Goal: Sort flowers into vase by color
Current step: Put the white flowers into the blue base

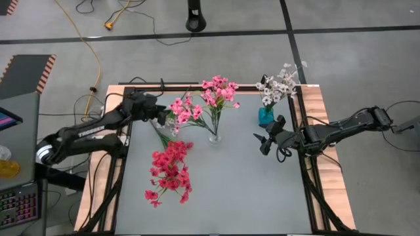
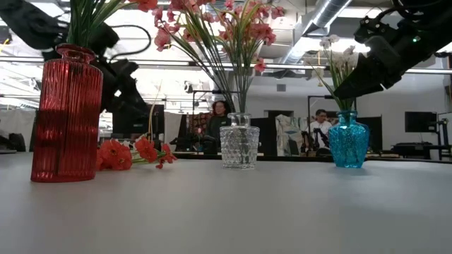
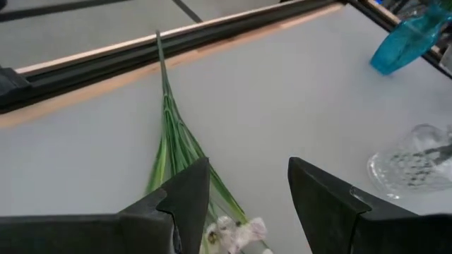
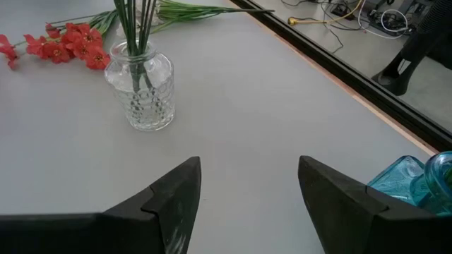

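— While you look down from overhead, what do the flowers look like, going left to right?

— Long thin green stems with clusters of small blossoms. Farthest left on the bench [image 1: 230, 196] lies a loose heap of red flowers [image 1: 169, 172], flat on the grey top. Just above it, a pink sprig [image 1: 184, 111] sits by my left pincer [image 1: 164, 115], its green stems running down into the clear vase. Next comes a bunch of pink flowers [image 1: 220, 92] standing upright in the clear glass vase [image 1: 214, 137]. Farthest right, the white flowers [image 1: 279, 84] stand in the blue vase [image 1: 265, 116], near the far right corner.

— How many vases do you count?

— Three. From table height a ribbed red vase [image 2: 66, 113] shows at the left with green stems in it, then the clear one, then the blue one. I cannot count the single sprigs in any bunch; they overlap too much.

— And your arms?

— My left arm reaches in from the left edge toward the far side, elbow low, wrist pointing right. Its pincer is spread apart, and from its wrist I see green stems and a few pale blossoms lying between the fingers [image 3: 187, 197]; they close on nothing. My right arm stretches in from the right edge, level, pointing left. My right pincer [image 1: 264, 141] is spread wide and holds nothing, hanging just in front of the blue vase, well apart from the clear one.
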Available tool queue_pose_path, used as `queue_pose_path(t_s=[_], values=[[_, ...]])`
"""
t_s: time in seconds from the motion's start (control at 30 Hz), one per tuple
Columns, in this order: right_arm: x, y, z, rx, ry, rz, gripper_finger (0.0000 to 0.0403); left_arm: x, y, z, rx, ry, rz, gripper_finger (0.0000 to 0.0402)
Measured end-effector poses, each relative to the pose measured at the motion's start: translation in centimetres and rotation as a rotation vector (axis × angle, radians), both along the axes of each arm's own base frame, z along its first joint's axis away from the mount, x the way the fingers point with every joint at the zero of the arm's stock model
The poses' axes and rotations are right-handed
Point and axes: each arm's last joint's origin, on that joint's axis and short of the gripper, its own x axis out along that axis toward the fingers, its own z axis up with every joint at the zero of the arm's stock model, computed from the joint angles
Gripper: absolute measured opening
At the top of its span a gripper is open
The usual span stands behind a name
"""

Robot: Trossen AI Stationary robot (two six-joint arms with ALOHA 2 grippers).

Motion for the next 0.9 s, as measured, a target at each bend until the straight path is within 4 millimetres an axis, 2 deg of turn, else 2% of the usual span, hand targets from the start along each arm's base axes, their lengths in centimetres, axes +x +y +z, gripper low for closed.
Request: queue_pose_path(t_s=[0.37, 0.67, 0.9], values=[[0.0, 0.0, 0.0, 0.0, 0.0, -0.001, 0.0265, 1.2, 3.8, -2.4, -0.035, 0.039, -0.002, 0.018], [0.0, 0.0, 0.0, 0.0, 0.0, -0.001, 0.0265, 4.3, 7.6, -2.3, -0.047, 0.112, -0.035, 0.018], [0.0, 0.0, 0.0, 0.0, 0.001, -0.001, 0.0265, 6.6, 10.2, -2.9, -0.093, 0.205, -0.049, 0.018]])
